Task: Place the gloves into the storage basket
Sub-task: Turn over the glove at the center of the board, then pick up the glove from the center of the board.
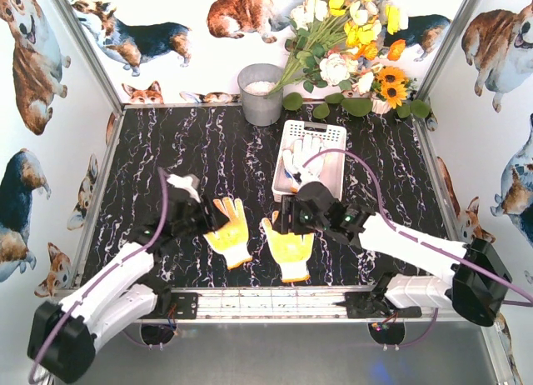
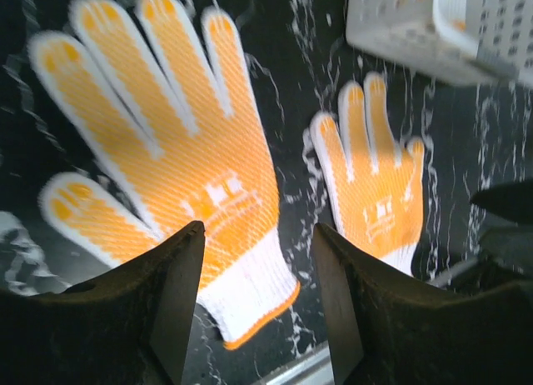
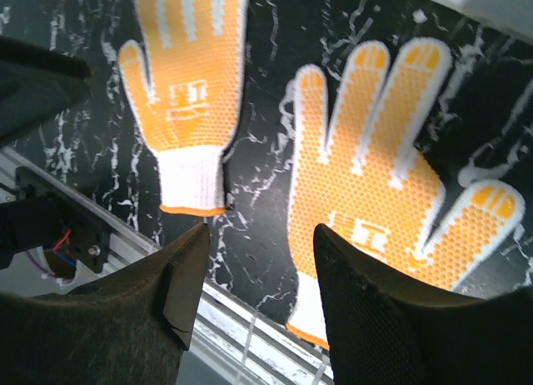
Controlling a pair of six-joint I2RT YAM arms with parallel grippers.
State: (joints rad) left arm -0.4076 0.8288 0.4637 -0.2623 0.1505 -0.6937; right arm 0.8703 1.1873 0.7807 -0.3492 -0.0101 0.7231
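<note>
**Both jaws apart, nothing held**

The left gripper [image 2: 258, 235] hangs over the thumb side of the left orange glove [image 2: 183, 160], jaws apart and empty. The right gripper [image 3: 260, 231], also gaping and empty, is by the right orange glove [image 3: 375, 193]. Both gloves lie flat on the marbled table [image 1: 166, 152]. Beyond them, the storage basket [image 1: 333, 137] holds a white glove [image 1: 301, 158].

both arms reach in from their bases at the near edge of the table [image 1: 166, 152], white forearms angled inward so the two wrists draw toward each other near the middle. the left end effector [image 1: 210, 216] hangs low over the near half, a little left of centre, its dark jaws standing apart and empty. the right end effector [image 1: 287, 217] hangs just right of centre, equally low, jaws likewise parted, gripping nothing.
</note>
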